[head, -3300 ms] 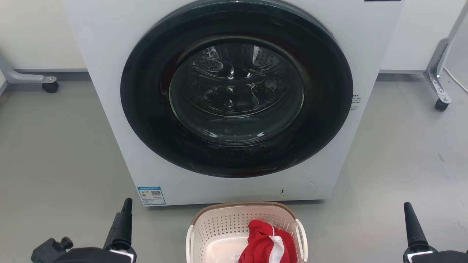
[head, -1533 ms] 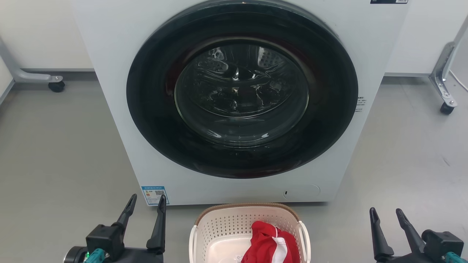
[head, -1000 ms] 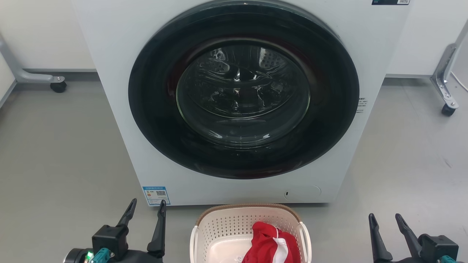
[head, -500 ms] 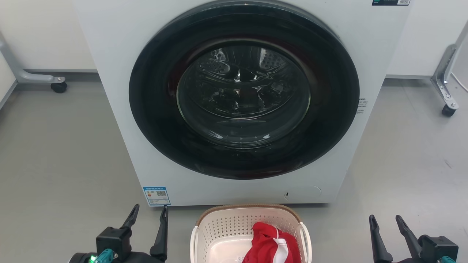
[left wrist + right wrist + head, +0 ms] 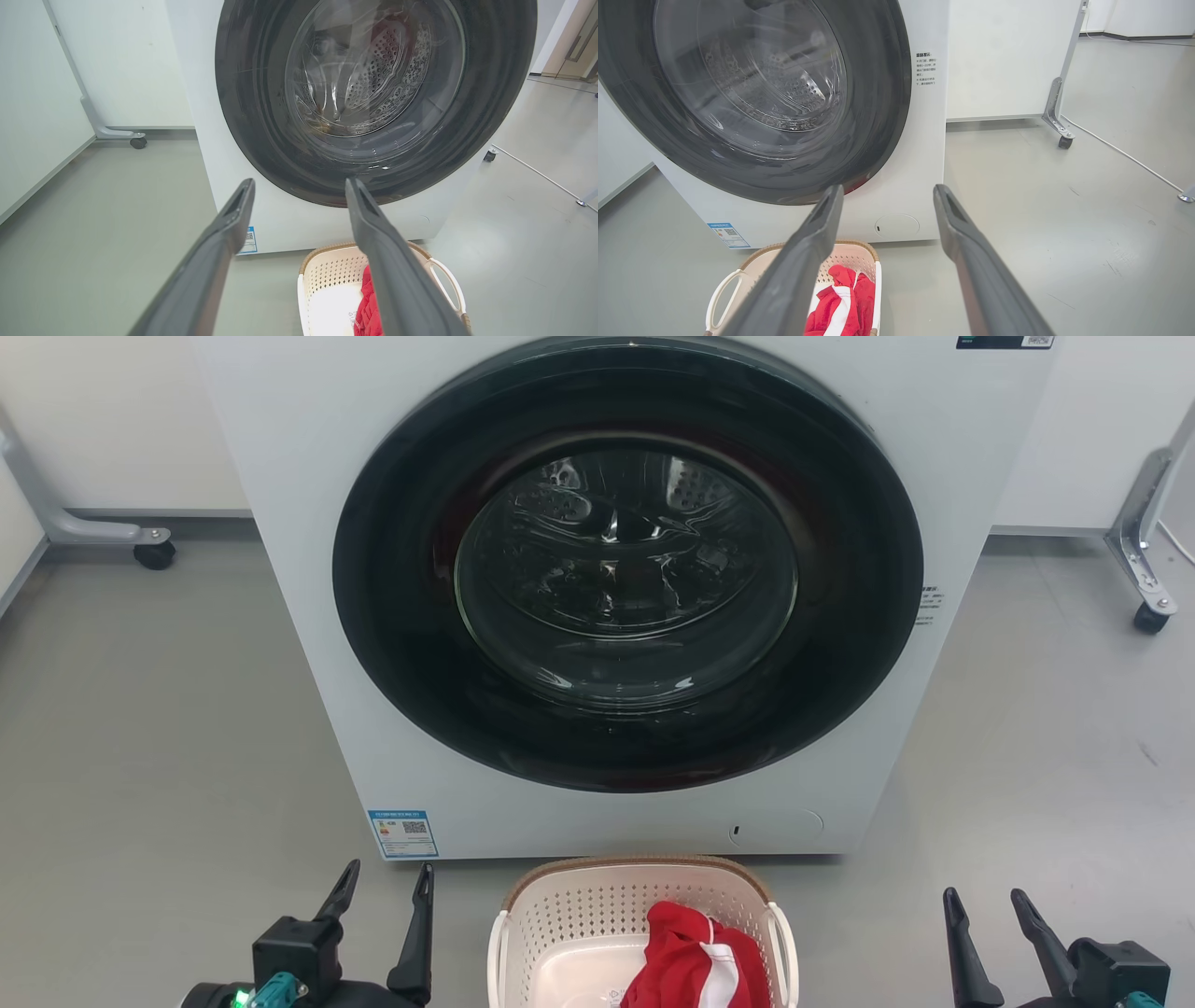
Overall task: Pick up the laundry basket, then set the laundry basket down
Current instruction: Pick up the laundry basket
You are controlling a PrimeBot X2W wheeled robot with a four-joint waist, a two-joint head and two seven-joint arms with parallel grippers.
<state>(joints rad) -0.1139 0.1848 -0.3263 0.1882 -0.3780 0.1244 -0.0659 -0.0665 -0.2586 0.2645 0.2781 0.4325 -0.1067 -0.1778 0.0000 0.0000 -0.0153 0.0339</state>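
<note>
Laundry basket (image 5: 569, 919) is sitting upright on the grey floor (image 5: 140, 728), just in front of the white washing machine (image 5: 308, 569) and centred below its round dark door (image 5: 625, 569). One rounded end is facing the machine, and the two white side handles are pointing out to the robot's left (image 5: 492, 952) and right (image 5: 790, 947). The bottom of the head view is cutting off the near part, so whether the long axis is running toward the machine or across it cannot be told. The basket is showing cream plastic walls pierced with rows of small holes, under a brown woven-look rim (image 5: 644, 861). A red garment with a white stripe (image 5: 686, 957) is lying bunched inside, toward the right handle.

Left gripper (image 5: 390, 868) is hovering over the floor beside the left handle, apart from it — its jaws are standing spread, grasping nothing. Right gripper (image 5: 983, 896) is hovering well apart from the right handle, jaws likewise spread and empty.
</note>
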